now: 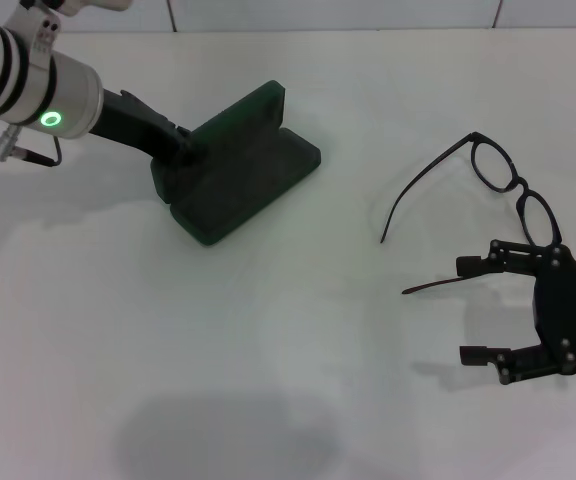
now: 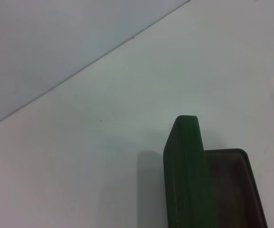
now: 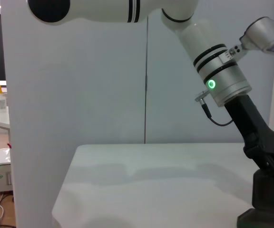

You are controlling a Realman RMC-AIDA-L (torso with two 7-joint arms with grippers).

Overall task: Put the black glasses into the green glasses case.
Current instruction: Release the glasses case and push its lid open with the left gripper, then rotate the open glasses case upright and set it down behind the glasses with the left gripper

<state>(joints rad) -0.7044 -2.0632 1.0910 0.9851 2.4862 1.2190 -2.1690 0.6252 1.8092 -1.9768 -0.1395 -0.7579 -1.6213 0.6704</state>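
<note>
The green glasses case (image 1: pixel 243 170) lies open on the white table at the left of the head view, its lid tilted up. My left gripper (image 1: pixel 171 152) is at the case's left end, touching it. The left wrist view shows the lid's edge (image 2: pixel 184 171) and the dark lining. The black glasses (image 1: pixel 494 165) lie unfolded on the table at the right. My right gripper (image 1: pixel 470 308) is open just in front of them. The tip of one temple arm (image 1: pixel 428 287) lies beyond its fingertips. The right wrist view shows the left arm (image 3: pixel 222 78) and the case's end (image 3: pixel 265 219).
The white table (image 1: pixel 268 350) stretches between the case and the glasses. A tiled wall runs along its far edge. In the right wrist view a white panel (image 3: pixel 80 95) stands behind the table, with another bench and a small bottle (image 3: pixel 1 99) beyond.
</note>
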